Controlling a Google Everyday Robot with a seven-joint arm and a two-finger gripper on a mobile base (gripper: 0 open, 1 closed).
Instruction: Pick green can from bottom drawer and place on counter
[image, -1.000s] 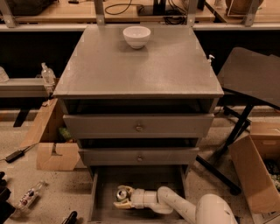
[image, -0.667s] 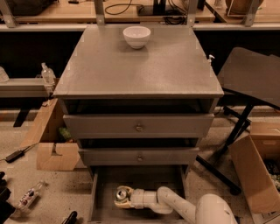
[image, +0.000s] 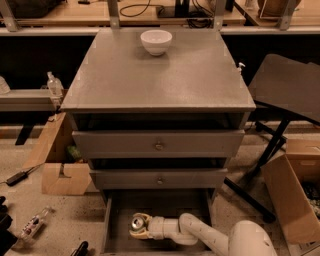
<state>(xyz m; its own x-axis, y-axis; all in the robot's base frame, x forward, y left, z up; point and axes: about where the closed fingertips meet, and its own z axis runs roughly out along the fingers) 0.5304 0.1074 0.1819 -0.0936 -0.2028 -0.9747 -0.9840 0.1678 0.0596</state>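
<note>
The green can, its silver top showing, is held just off the floor of the open bottom drawer, left of its middle. My gripper reaches into the drawer from the lower right on the white arm and is shut on the can, its fingers against the can's sides. The can is being lifted, still low in the drawer. The counter is the broad grey top of the cabinet above.
A white bowl stands at the back of the counter. Two closed knobbed drawers overhang the bottom drawer. Cardboard boxes lie left and right. A dark folding table stands right. A plastic bottle is at left.
</note>
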